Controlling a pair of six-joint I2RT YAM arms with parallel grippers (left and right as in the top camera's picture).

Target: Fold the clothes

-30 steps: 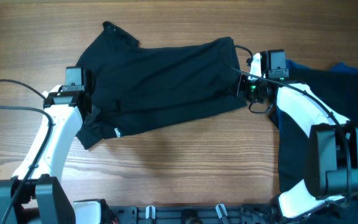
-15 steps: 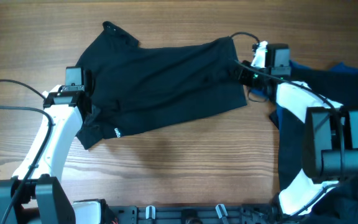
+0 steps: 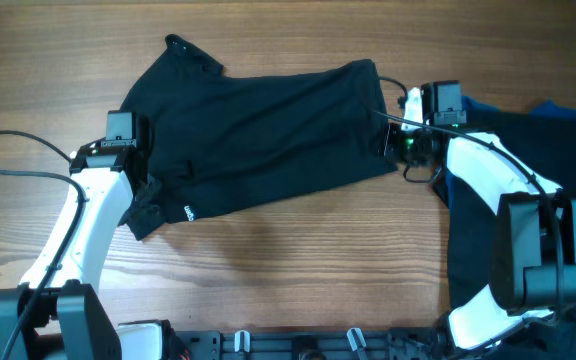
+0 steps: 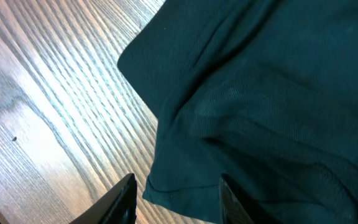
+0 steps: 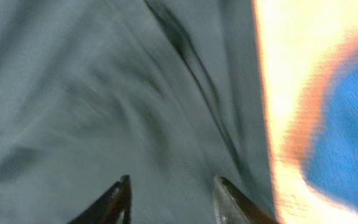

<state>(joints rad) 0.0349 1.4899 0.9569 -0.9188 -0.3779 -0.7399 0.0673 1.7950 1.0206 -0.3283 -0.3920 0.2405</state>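
**Black shirt lying flat, both grippers parted at its ends**

Overhead: the black shirt [image 3: 268,130] is lying spread across the wooden table [image 3: 298,260], collar end pointing to the far left, white hem print [image 3: 187,212] showing near the front edge. The left gripper [image 3: 138,160] is sitting at the shirt's left edge, partly over the cloth. The right gripper [image 3: 390,135] is sitting at the shirt's right edge. Behind the right arm a pile of dark clothes [image 3: 568,150] is crowding that side of the table, with blue fabric [image 3: 553,107] poking out, close to the shirt. A black cable [image 3: 23,172] is looping over the table left of the left arm.

Left wrist: the left gripper [image 4: 176,202] is standing with its fingers [image 4: 124,199] apart. A hemmed corner of the shirt [image 4: 260,93] is lying rumpled on the table [image 4: 55,93], reaching down between the tips; nothing is looking pinched.

Right wrist: the view is blurring heavily. The right gripper [image 5: 173,199] is showing two parted tips over the shirt's dark cloth [image 5: 104,93], gripping nothing that can be seen. The blue fabric [image 5: 347,124] is filling the right edge beyond a washed-out bright strip.
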